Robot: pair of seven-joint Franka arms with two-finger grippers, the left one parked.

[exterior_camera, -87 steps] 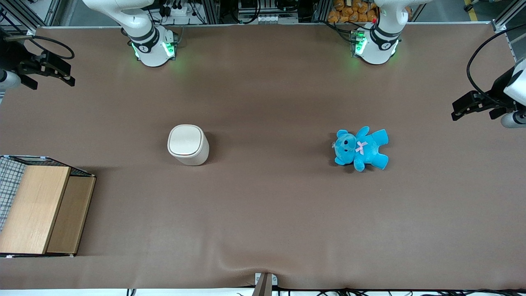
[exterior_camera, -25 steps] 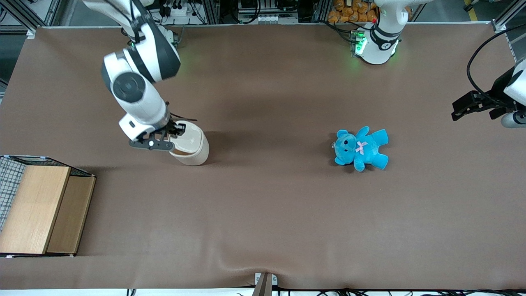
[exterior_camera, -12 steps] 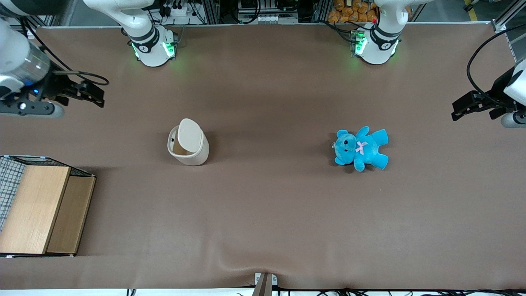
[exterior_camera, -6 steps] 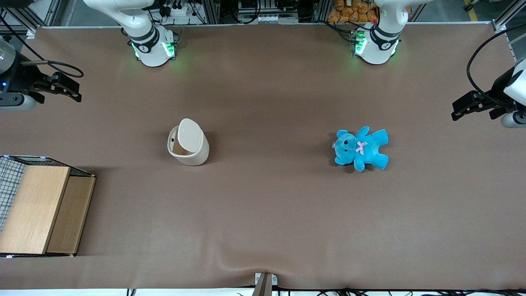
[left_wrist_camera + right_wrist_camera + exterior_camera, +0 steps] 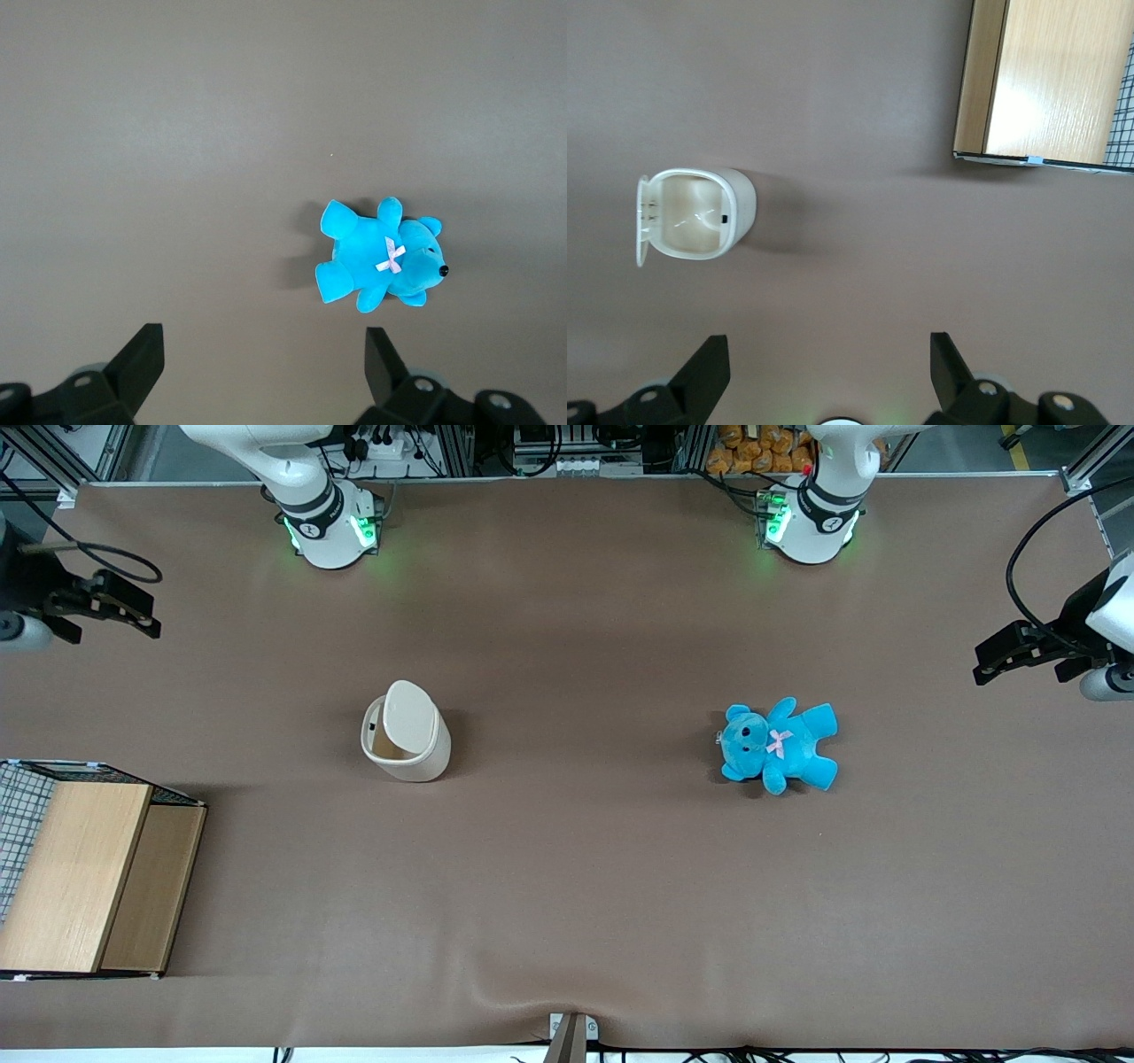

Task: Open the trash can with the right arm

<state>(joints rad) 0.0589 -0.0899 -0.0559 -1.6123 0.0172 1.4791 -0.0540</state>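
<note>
The cream-white trash can [image 5: 405, 742] stands on the brown table with its hinged lid [image 5: 409, 720] raised upright, showing the tan inside. In the right wrist view the trash can [image 5: 700, 214] is seen from above, lid [image 5: 642, 221] swung open. My right gripper [image 5: 142, 613] is open and empty, high at the working arm's end of the table, well away from the trash can and farther from the front camera than it. Its fingers [image 5: 709, 365] stand wide apart over bare table.
A wooden box with wire mesh [image 5: 84, 872] stands at the working arm's end, nearer the front camera; it also shows in the right wrist view [image 5: 1050, 80]. A blue teddy [image 5: 780, 746] lies toward the parked arm's end.
The lid went from shut to raised upright. My gripper left the trash can and pulled away toward the working arm's end of the table.
</note>
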